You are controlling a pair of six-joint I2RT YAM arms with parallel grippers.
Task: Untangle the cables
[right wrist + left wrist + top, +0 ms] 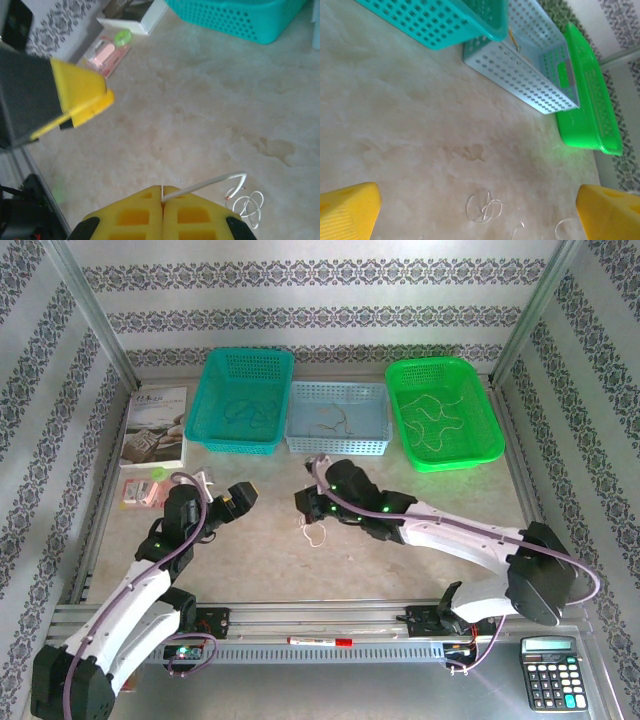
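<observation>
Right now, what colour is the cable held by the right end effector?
The cable is white; the right wrist view shows it best.

Robot lab cell: aluminium frame posts (pixel 95 315), wallpapered backdrop panels (pixel 320 290), slotted mounting rail (pixel 330 612) at front.

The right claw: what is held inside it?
The right claw pinches a whitish cable, which runs out to curly loops on the table. The fingers cover its pinched end.

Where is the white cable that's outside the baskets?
In the top view the white cable sits mid-table, just nearside of the right gripper and in front of the pale blue basket; the right wrist view shows one end pinched between the gripper's fingers.
</observation>
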